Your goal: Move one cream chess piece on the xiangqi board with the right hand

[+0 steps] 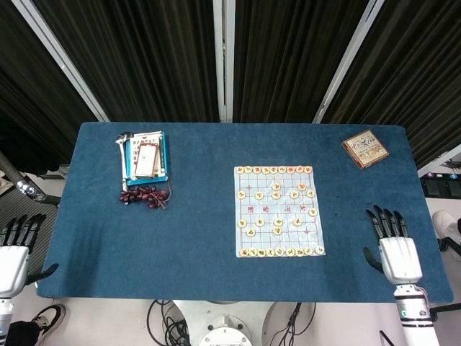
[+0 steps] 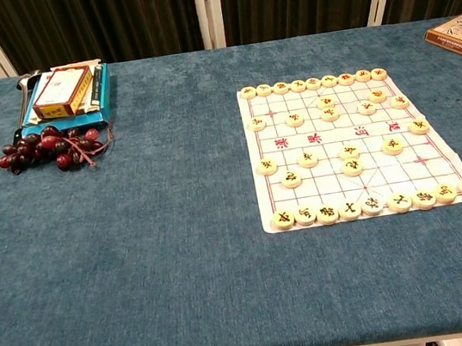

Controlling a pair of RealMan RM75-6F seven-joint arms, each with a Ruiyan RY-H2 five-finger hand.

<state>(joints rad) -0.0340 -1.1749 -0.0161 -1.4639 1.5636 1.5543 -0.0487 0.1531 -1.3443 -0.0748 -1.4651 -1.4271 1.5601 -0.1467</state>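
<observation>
My right hand (image 1: pixel 398 249) is off the xiangqi board (image 1: pixel 278 210) and sits over the table's (image 1: pixel 194 238) near right corner, well apart from the board's right edge. Its fingers (image 1: pixel 385 223) are spread and extended toward the far side, and it holds nothing. The chest view does not show this hand.

My left hand (image 1: pixel 14 252) is beyond the table's left edge, near the front corner. Its fingers are apart and it is empty.

The xiangqi board lies flat on the blue cloth, right of the table's centre. Cream chess pieces (image 2: pixel 309 84) form a full row along the far edge, and a second full row (image 2: pixel 375 204) runs along the near edge. Loose pieces stand between the rows: several in the far half and a group near the middle, including one piece (image 2: pixel 353 167) just on the near side of another (image 2: pixel 349 152). One piece (image 2: pixel 418 127) stands at the right border. The characters on the pieces are too small for me to read reliably.

At the far left, a stack of books (image 1: pixel 145 158) lies with a small box on top. A bunch of dark grapes (image 2: pixel 51 147) rests just in front of it. A patterned box (image 1: pixel 365 148) sits at the far right corner.
</observation>
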